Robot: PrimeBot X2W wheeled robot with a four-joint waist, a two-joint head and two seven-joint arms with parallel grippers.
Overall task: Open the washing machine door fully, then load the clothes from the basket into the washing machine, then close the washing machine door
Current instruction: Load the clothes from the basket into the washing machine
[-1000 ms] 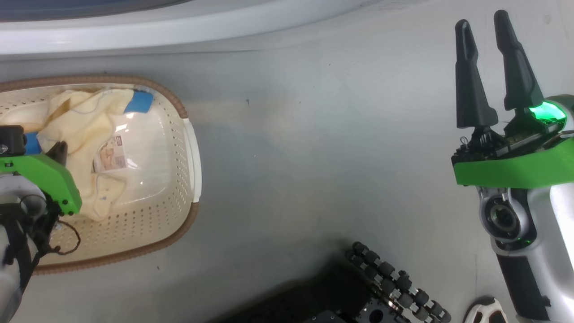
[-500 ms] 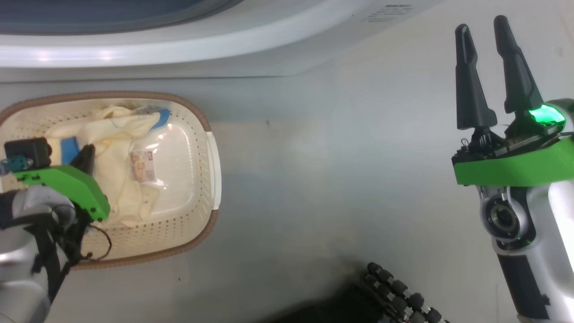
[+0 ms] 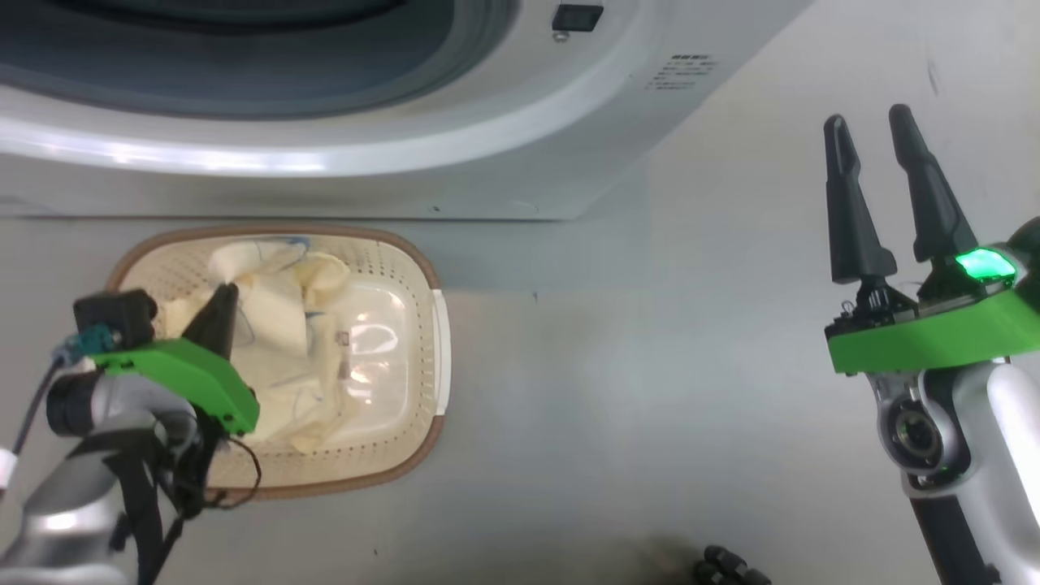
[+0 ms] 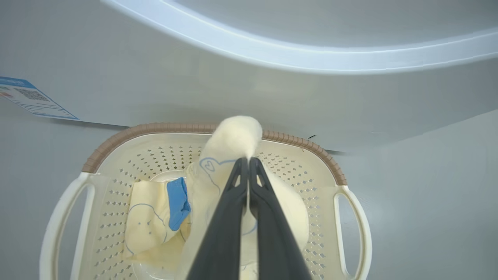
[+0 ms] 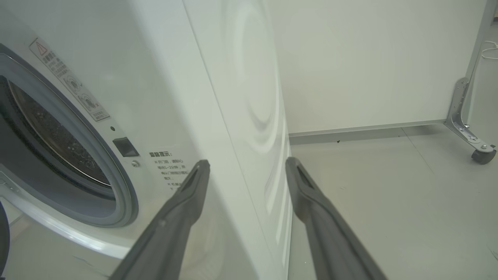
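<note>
The cream basket [image 3: 410, 382] stands on the floor in front of the white washing machine [image 3: 520, 154], whose drum opening [image 3: 244, 49] is uncovered. The washing machine door is open, only its edge in view. Pale yellow clothes [image 3: 276, 333] lie in the basket. My left gripper [image 3: 225, 291] hangs over the basket's left half. In the left wrist view, my left gripper [image 4: 248, 159] is shut on a pulled-up fold of the clothes [image 4: 235, 134]. The rest, with a blue patch [image 4: 177, 202], sags into the basket [image 4: 155, 127]. My right gripper [image 3: 867, 118] is open and empty at the right, beside the washer's corner [image 5: 233, 116].
A blue sticker [image 4: 31, 99] sits low on the washer's front. To the right of the machine, grey floor [image 5: 389, 202] runs to a white wall panel. A metal leg with a caster [image 5: 480, 153] stands there. My base's black rollers [image 3: 723, 569] show at the bottom edge.
The head camera has tilted up, so the basket sits lower in the picture and the washer's opening has come into view. My left gripper, still shut, has drawn the cloth upward. The right gripper stays open.
</note>
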